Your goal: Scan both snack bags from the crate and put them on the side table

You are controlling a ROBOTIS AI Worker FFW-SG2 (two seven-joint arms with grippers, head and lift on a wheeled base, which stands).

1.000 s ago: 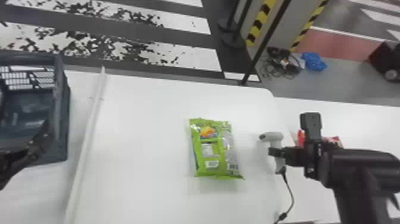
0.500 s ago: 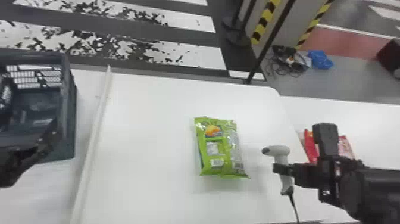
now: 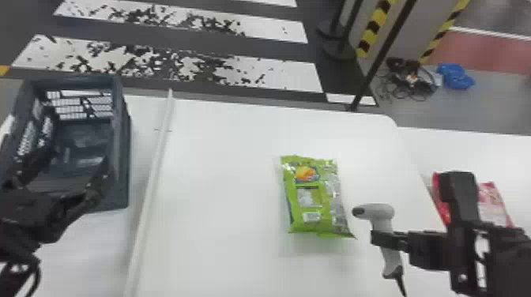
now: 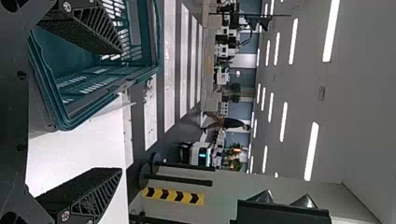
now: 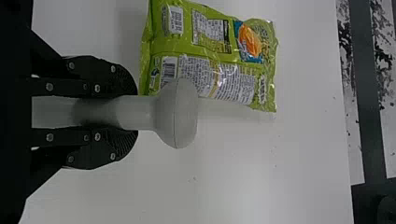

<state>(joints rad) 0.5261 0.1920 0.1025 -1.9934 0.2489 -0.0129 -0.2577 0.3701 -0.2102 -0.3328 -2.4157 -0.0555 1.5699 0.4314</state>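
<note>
A green snack bag [image 3: 314,197] lies flat on the white table. To its right, my right gripper [image 3: 389,239] holds the grey scanner [image 3: 381,215] by its handle; in the right wrist view the right gripper [image 5: 133,113] is shut on that handle, with the scanner's head [image 5: 180,113] beside the green bag [image 5: 205,51]. A red snack bag [image 3: 494,201] lies on the side table [image 3: 482,154], partly behind the right arm. My left gripper [image 3: 63,177] stands open over the near part of the dark crate [image 3: 122,158]. In the left wrist view, the left gripper [image 4: 119,112] has its fingers wide apart near the crate [image 4: 84,112].
A raised white strip [image 3: 152,177] runs across the table between crate and green bag. The scanner's cable [image 3: 401,282] hangs toward the near edge. Beyond the far edge stand a black post [image 3: 379,59] and striped barriers.
The head view has shifted, showing more of the crate and the red bag. My left gripper now shows farther into view by the crate. The right one still holds the scanner, its head right of the green bag.
</note>
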